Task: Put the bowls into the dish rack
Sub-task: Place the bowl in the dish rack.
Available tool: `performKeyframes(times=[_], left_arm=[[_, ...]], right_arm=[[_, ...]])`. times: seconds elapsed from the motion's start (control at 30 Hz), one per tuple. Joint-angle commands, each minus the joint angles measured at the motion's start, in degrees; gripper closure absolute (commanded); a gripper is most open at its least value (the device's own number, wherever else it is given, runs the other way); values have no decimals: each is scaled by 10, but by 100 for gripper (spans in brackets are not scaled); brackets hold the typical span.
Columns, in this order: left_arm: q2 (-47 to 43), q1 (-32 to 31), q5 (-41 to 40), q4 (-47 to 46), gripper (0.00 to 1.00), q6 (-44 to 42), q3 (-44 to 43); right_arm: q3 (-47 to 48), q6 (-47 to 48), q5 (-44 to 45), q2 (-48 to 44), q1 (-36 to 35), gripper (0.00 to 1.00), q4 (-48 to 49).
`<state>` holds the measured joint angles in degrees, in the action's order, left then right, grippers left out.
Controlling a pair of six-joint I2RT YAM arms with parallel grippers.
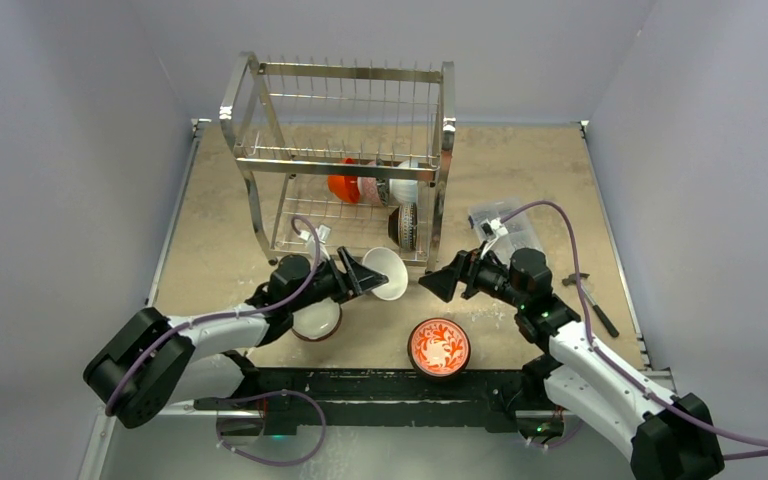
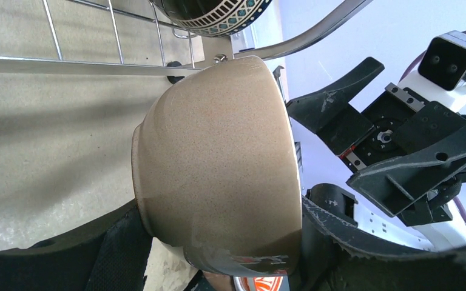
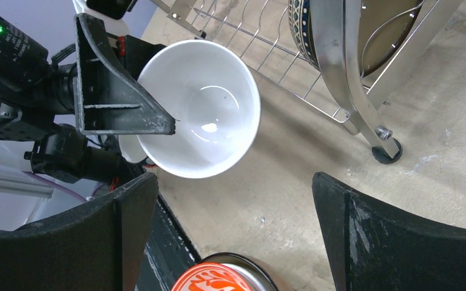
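About four bowls (image 1: 372,188) sit in the dish rack (image 1: 348,72). Left end effector (image 1: 370,274) is clamped on a tan bowl (image 1: 390,272); right end effector (image 1: 438,283) stands apart, empty. A red bowl (image 1: 439,346) and a brown bowl (image 1: 317,320) await loading on the bench (image 1: 530,180).

The top camera sits high up at the near edge and looks down on the whole table (image 1: 530,170) and dish rack (image 1: 350,163). The left wrist camera is very close to a bowl (image 2: 218,163), facing right. The right wrist camera faces left, into that same bowl.
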<state>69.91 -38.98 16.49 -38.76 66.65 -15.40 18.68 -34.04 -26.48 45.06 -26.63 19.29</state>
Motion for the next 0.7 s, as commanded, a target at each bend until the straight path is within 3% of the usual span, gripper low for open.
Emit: performKeyframes(times=[0.0,0.37,0.67], left_arm=[[-37,19,33,-14,100,-28,-19],[-66,86,20,158,100,-143,-121],[-36,137,13,184,100,-191,-184]], right_arm=[[20,10,6,8,-2,1,5],[19,12,14,11,-2,1,5],[21,17,18,4,-2,1,-16]])
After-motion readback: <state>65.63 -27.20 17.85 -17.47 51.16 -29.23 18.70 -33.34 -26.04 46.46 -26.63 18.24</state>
